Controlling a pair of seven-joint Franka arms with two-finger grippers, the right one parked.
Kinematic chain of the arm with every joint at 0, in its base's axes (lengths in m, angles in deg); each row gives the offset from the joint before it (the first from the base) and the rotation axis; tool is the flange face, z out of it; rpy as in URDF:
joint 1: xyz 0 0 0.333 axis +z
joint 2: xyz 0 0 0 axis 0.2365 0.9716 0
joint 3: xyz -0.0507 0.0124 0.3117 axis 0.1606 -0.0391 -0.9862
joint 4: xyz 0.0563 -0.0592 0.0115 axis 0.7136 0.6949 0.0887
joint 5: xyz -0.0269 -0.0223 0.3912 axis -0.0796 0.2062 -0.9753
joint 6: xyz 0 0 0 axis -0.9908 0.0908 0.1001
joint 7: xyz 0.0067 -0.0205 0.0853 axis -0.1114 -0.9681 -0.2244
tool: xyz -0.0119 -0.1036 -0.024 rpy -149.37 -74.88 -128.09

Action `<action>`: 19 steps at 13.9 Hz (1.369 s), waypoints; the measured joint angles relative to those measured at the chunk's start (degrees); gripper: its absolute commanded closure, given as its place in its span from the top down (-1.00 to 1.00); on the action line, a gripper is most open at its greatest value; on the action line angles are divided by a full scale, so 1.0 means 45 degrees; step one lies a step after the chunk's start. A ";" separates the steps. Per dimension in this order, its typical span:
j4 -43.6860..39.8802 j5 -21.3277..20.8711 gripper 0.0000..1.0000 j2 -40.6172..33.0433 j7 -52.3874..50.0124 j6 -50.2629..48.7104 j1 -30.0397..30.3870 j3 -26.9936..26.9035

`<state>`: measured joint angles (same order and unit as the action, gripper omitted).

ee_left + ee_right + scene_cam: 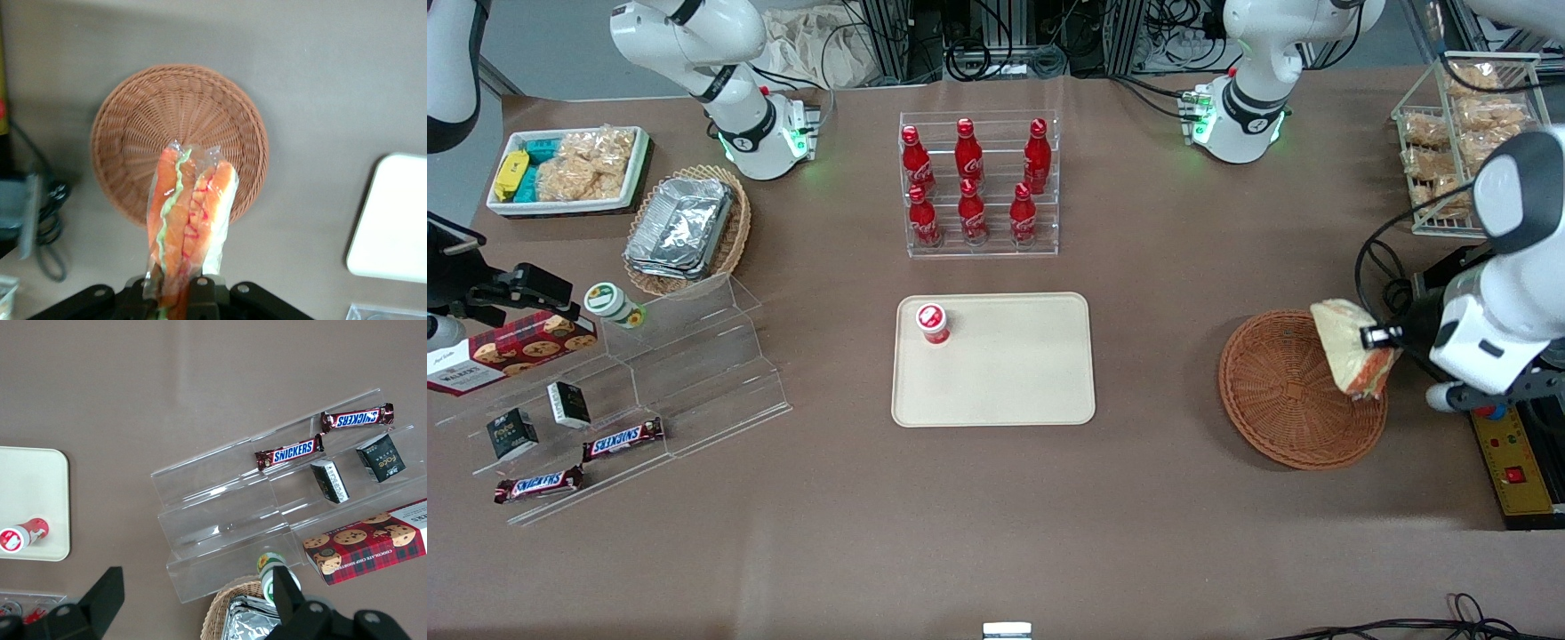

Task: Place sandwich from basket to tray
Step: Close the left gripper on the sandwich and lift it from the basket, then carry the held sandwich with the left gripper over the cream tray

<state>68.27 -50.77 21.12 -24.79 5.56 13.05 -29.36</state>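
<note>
The sandwich [1352, 357], a clear-wrapped wedge with cream bread and orange filling, hangs in my left gripper [1380, 338] above the edge of the round reddish-brown wicker basket [1294, 391]. The gripper is shut on it. In the left wrist view the sandwich [190, 213] stands up from between the fingers [200, 293], with the empty basket [167, 127] below it. The cream tray [993, 358] lies in the middle of the table; a corner of it shows in the left wrist view [393, 220]. It carries a small red-lidded cup [933, 323].
A clear rack of red bottles [978, 182] stands farther from the front camera than the tray. A wire rack of bagged snacks [1458, 133] stands near the working arm. A clear stepped shelf [649, 382] with chocolate bars and an oval basket of foil containers [685, 227] lie toward the parked arm's end.
</note>
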 measured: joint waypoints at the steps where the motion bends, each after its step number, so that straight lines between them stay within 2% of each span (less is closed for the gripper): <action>1: -0.0180 -0.0236 -0.96 -0.0315 -0.0159 -0.0660 -0.0330 0.0019; 5: -0.0334 -0.0902 -0.96 -0.1504 -0.2042 -0.2497 -0.2281 0.0159; 9: -0.0305 -0.0955 -0.95 -0.1651 -0.5557 -0.2789 -0.4888 0.0569; 12: -0.0237 -0.0833 -0.95 -0.0531 -0.7007 -0.1993 -0.6085 0.0750; 19: -0.0199 -0.0196 -0.92 0.3960 -0.8067 0.3277 -0.6506 0.0909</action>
<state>67.38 -51.65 38.94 -61.10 20.31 -16.23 -25.27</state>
